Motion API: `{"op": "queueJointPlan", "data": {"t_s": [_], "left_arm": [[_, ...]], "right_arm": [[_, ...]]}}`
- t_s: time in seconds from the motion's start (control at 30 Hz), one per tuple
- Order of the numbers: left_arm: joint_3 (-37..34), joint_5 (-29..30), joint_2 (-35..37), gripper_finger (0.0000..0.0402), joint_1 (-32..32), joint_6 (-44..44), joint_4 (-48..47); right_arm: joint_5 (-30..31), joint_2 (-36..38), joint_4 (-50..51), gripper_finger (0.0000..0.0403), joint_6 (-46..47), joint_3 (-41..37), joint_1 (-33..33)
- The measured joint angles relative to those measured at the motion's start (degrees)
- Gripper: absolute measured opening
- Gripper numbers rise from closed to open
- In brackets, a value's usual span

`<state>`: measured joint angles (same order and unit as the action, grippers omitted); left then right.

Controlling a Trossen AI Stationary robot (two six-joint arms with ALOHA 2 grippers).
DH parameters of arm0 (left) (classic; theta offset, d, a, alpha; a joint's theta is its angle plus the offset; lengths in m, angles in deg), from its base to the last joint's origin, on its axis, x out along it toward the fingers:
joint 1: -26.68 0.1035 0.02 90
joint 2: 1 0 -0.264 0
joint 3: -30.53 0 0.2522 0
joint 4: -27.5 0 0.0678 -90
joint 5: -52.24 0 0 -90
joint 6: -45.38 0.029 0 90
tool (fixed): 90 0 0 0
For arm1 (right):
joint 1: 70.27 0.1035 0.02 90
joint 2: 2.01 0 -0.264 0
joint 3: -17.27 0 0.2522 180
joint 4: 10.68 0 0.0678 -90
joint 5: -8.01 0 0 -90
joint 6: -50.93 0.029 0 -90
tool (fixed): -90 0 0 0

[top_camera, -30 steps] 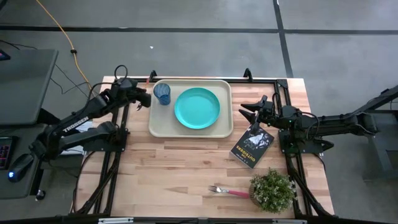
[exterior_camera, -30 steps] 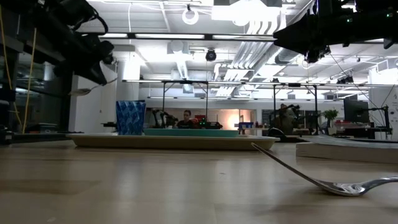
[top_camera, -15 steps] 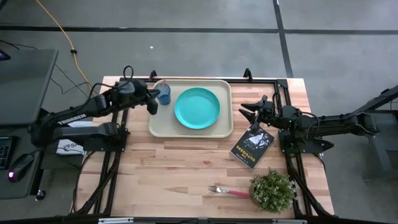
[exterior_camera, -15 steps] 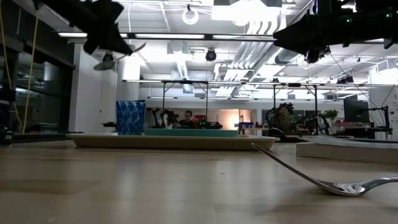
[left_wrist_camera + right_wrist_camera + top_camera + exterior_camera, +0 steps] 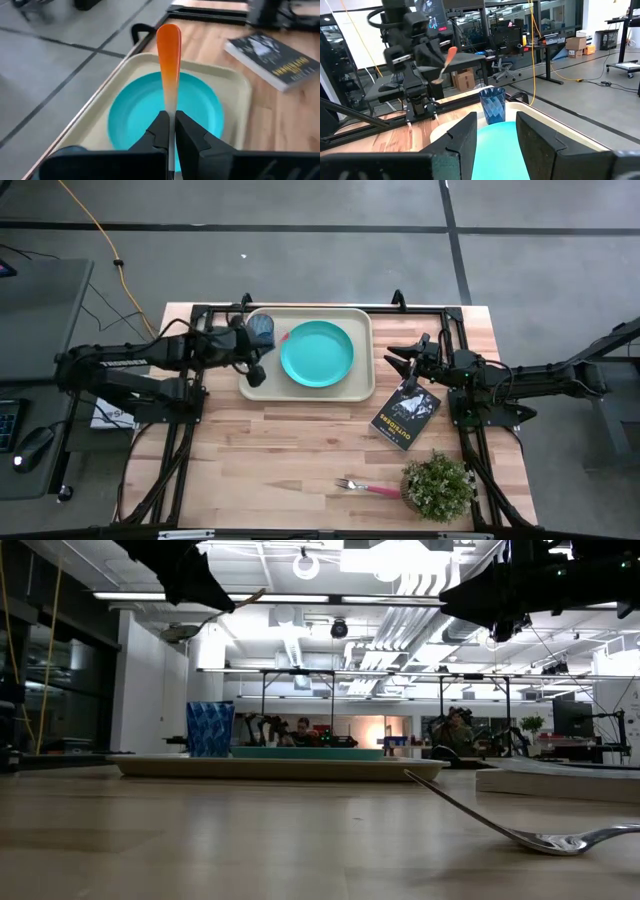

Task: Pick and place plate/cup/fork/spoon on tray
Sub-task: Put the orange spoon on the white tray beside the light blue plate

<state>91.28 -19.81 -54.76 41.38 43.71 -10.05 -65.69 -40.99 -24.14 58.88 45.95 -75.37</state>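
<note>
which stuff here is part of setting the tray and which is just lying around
Job: tray; turquoise plate and blue cup on it; orange-handled spoon, clamped in the left gripper above the tray; fork on the table near the front edge.

Lying about: black book; potted plant.

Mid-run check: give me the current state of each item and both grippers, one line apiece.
spoon: held in the air over the tray, orange handle pointing toward the plate.
left gripper: shut on the spoon.
right gripper: open, empty, waiting beside the tray.
plate: flat on the tray.
cup: upright on the tray.
tray: on the table.
fork: lying on the table, not on the tray.
book: closed, flat.
potted plant: upright.
</note>
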Motion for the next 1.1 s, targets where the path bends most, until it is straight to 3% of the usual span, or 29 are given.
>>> {"op": "queueJointPlan", "data": {"t_s": [0.57,1.1], "left_arm": [[0.00,-0.36,-0.24,0.0000,-10.01,-0.09,2.61],[0.00,-0.19,-0.24,0.0000,-10.69,0.36,3.93]], "right_arm": [[0.00,0.02,-0.03,0.0129,0.00,0.00,0.00],[0.00,0.02,-0.04,0.0129,0.13,0.00,0.00]]}}
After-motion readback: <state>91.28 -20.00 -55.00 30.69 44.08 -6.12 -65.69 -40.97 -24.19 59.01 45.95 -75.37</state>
